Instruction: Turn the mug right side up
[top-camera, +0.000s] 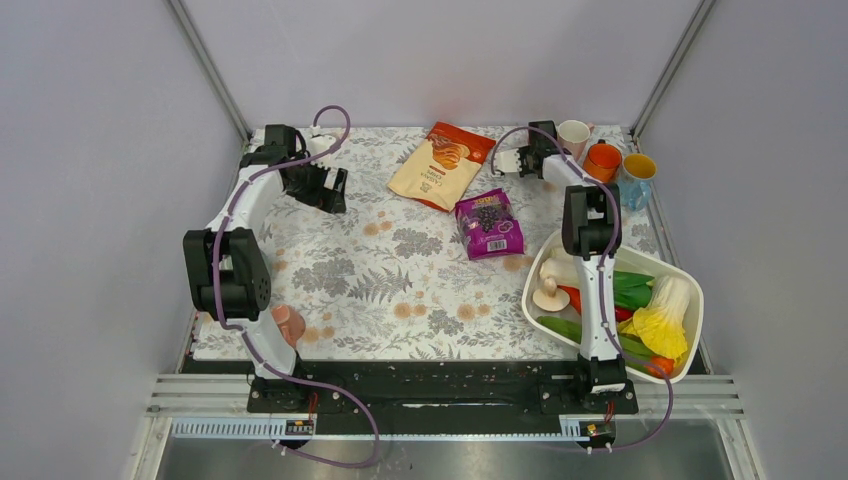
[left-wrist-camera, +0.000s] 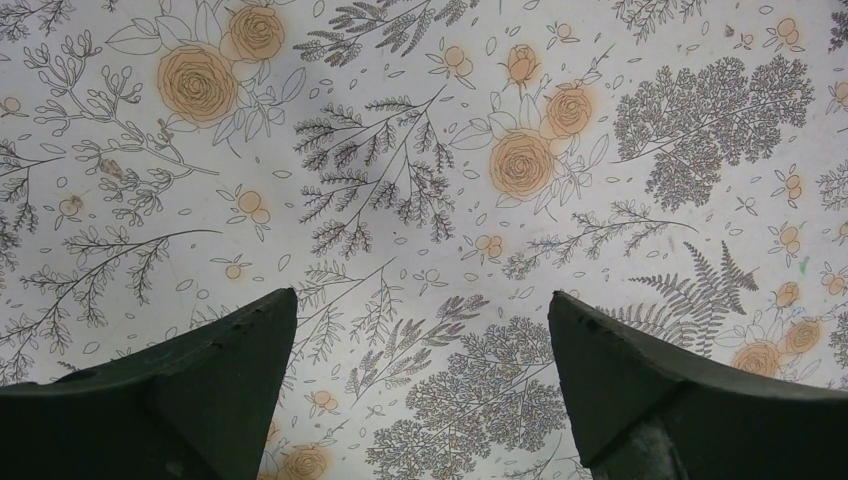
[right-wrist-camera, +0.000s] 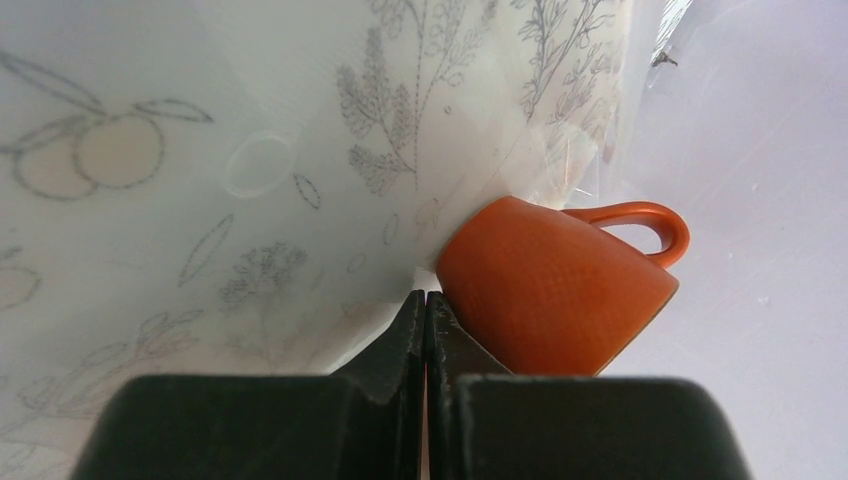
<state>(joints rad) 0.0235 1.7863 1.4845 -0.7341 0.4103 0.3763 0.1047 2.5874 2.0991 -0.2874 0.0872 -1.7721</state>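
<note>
Seemingly the turning was already done: the orange mug (right-wrist-camera: 550, 285) sat apparently right side up at the far right of the surface (top-camera: 400, 290), right tool (right-wrist-camera: 427, 300) closed empty beside it, left tool (left-wrist-camera: 420, 295) open, idle.

Built from white tubular links and blocky black joint housings on left arm (top-camera: 235, 215) and right arm (top-camera: 592, 290) alike. Strung with looping purple cables (top-camera: 347, 125). Bolted to a black base plate (top-camera: 440, 395). Tipped with dark, matte, wedge-shaped fingers (left-wrist-camera: 200, 400) on left end effector (left-wrist-camera: 420, 300) and right end effector (right-wrist-camera: 427, 300).
</note>
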